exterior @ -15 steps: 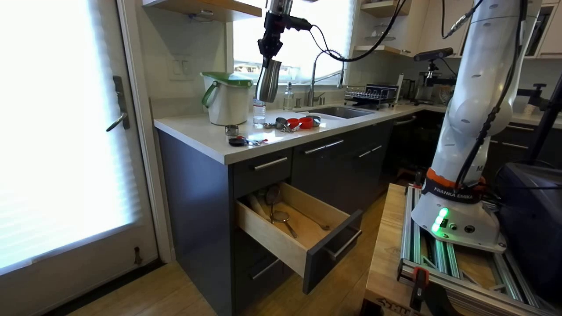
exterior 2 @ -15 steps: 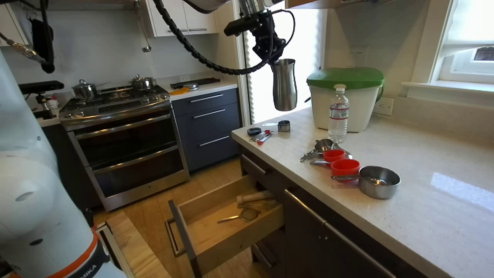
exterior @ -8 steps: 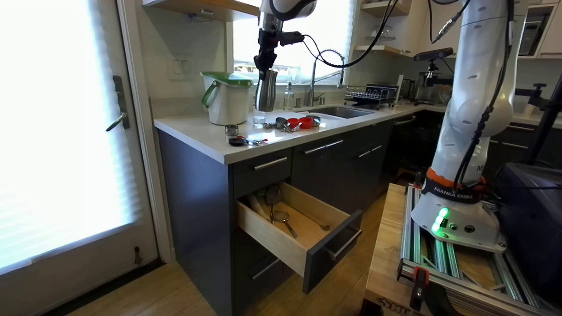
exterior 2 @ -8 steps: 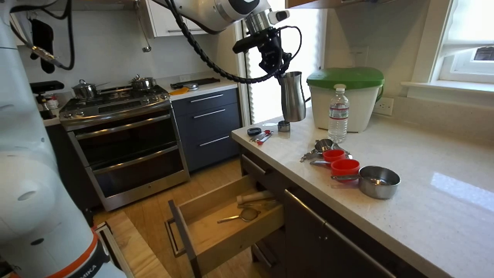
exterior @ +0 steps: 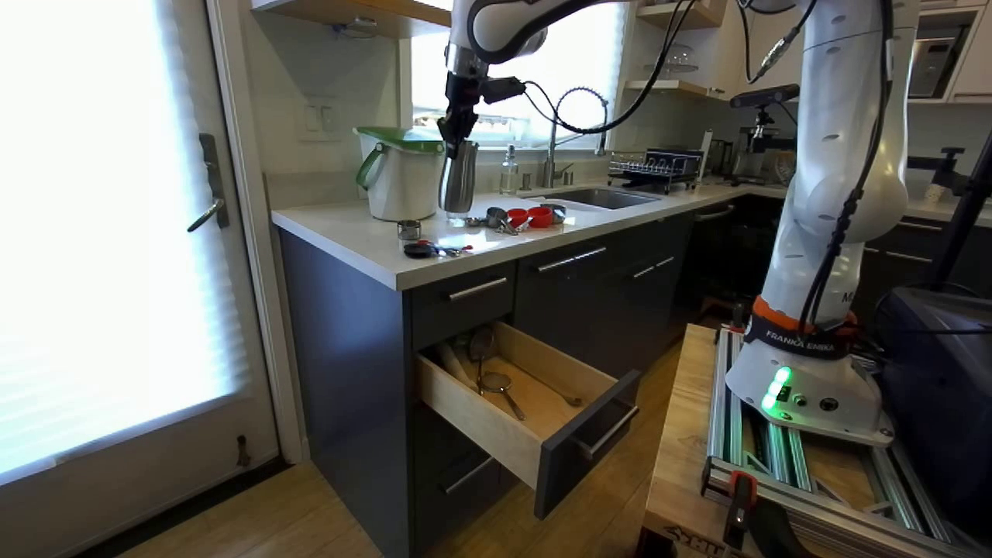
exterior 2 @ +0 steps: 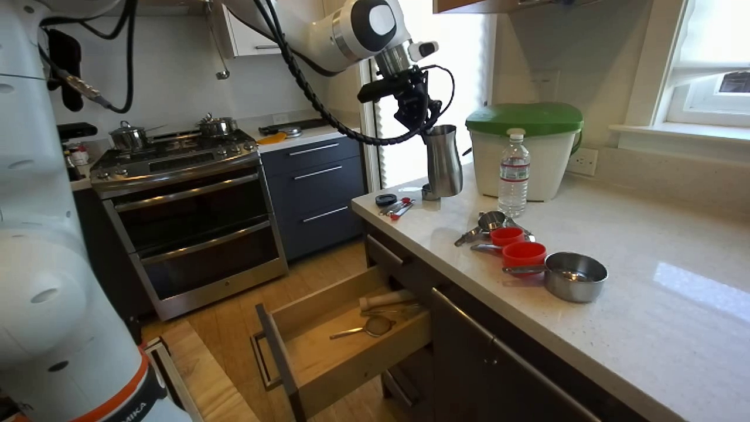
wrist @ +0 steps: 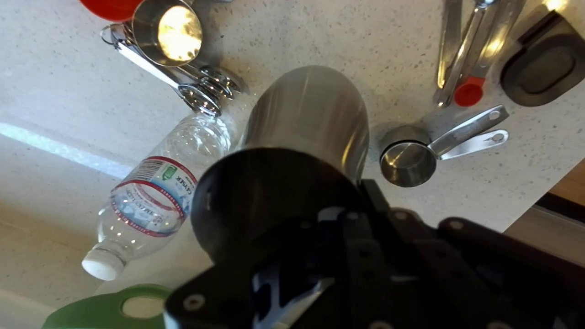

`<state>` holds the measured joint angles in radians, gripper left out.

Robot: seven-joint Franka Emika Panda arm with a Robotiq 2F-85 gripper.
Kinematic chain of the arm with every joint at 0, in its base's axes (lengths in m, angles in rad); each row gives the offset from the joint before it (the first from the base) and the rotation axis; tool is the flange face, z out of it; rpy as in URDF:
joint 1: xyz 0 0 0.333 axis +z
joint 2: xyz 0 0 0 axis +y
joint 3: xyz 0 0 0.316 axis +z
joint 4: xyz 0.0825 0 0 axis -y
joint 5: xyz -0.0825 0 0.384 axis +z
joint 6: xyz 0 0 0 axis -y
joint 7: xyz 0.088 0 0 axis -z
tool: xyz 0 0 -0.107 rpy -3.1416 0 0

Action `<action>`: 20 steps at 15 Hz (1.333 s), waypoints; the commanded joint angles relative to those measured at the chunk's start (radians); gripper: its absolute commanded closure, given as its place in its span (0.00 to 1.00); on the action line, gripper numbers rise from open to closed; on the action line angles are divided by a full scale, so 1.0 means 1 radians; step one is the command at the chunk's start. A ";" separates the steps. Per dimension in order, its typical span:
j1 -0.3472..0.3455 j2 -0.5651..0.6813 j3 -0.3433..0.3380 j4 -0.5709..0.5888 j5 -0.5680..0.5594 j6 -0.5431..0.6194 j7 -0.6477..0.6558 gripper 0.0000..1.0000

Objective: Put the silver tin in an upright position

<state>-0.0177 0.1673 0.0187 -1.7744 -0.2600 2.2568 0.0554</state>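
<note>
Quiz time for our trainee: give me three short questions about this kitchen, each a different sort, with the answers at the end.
1. True or false: the drawer stands open.
2. What does the claw hold?
a) a water bottle
b) a silver tin
c) a red cup
3. Fill in the missing colour: the white bucket has a ... lid.

Key:
1. True
2. b
3. green
</note>
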 commanded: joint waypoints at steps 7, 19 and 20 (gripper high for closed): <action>0.022 -0.010 -0.029 -0.128 -0.035 0.140 0.024 0.99; 0.025 -0.014 -0.026 -0.147 -0.021 0.134 -0.019 0.78; 0.025 -0.015 -0.026 -0.146 -0.021 0.133 -0.021 0.67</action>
<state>-0.0033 0.1766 0.0045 -1.8937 -0.2666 2.3767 0.0469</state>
